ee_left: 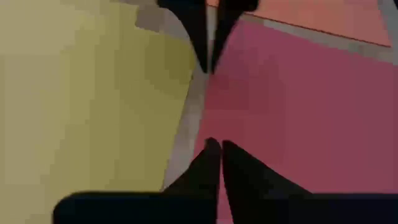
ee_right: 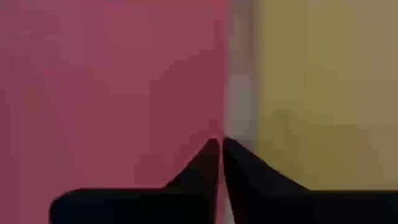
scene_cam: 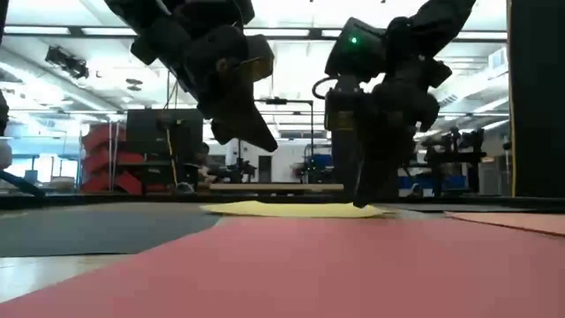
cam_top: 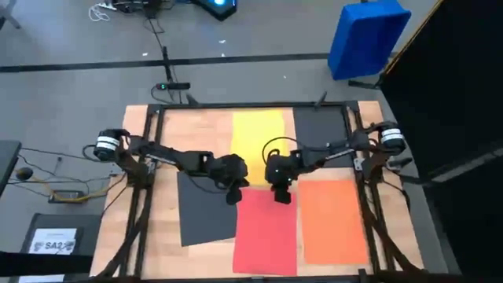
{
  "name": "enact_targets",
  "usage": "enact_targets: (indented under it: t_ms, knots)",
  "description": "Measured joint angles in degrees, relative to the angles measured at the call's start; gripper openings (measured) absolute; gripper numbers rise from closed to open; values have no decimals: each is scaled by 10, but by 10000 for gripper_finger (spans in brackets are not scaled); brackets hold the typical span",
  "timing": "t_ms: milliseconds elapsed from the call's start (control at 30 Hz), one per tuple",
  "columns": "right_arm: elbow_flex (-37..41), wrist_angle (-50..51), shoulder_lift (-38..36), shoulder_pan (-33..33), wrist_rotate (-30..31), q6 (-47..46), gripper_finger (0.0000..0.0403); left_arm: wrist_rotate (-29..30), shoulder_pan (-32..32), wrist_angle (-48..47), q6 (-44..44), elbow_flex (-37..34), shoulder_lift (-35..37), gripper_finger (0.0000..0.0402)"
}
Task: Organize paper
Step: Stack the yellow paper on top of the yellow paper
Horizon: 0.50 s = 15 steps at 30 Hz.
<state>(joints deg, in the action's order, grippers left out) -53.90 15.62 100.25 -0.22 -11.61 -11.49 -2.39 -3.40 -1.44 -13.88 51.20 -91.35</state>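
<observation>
Five sheets of paper lie flat on the wooden table: yellow (cam_top: pixel 257 135) at the far middle, dark grey (cam_top: pixel 321 130) at the far right, another dark grey (cam_top: pixel 206 214) at the near left, red (cam_top: pixel 266 233) at the near middle and orange (cam_top: pixel 333 222) at the near right. My left gripper (cam_top: pixel 234 195) is shut and hangs above the red sheet's far left corner, clear of the table in the low view (scene_cam: pixel 263 141). My right gripper (cam_top: pixel 281 195) is shut. It points down at the bare strip between the red (ee_right: pixel 112 87) and yellow (ee_right: pixel 323 93) sheets. My right gripper has its shut fingertips (scene_cam: pixel 364 203) low over the strip of table between the red and yellow sheets, slanting down from above. I cannot tell whether they touch the table or a sheet's edge. My left gripper touches nothing.
A blue plastic bin (cam_top: pixel 368 35) stands on the floor beyond the table's far right corner. A dark box with a white label (cam_top: pixel 55 240) sits on the floor at the left. Black frame rails (cam_top: pixel 145 196) run along the table's left and right sides.
</observation>
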Motion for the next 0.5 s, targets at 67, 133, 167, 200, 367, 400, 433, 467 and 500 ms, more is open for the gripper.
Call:
enact_targets:
  t_ms: [67, 133, 167, 200, 367, 400, 433, 467, 500]
  knots:
    - [1, 15, 0, -11, 0, -2, 0, 0, 0, -3, 1, 0, 0, 0]
    - [1, 26, 0, -20, 1, -3, 0, 1, 0, -4, 1, 0, 0, 0]
    - [1, 32, 0, -23, 7, -2, 0, 4, 0, -5, 1, 0, 0, 0]
    - [1, 39, 0, -26, 17, 0, 0, 9, 0, -7, 1, 0, 0, 0]
    - [1, 75, -1, -45, 55, 3, 0, 13, 14, -6, 13, 0, 0, 0]
    - [0, 81, -2, -50, 64, 4, 0, 14, 17, -7, 14, 0, 0, 0]
    - [0, 85, -2, -53, 74, 4, 0, 14, 20, -8, 14, 0, 0, 0]
    - [0, 89, -4, -57, 83, 2, 0, 14, 23, -8, 14, 0, 0, 0]
    - [0, 93, -5, -60, 91, -1, 0, 14, 26, -9, 14, 0, 0, 0]
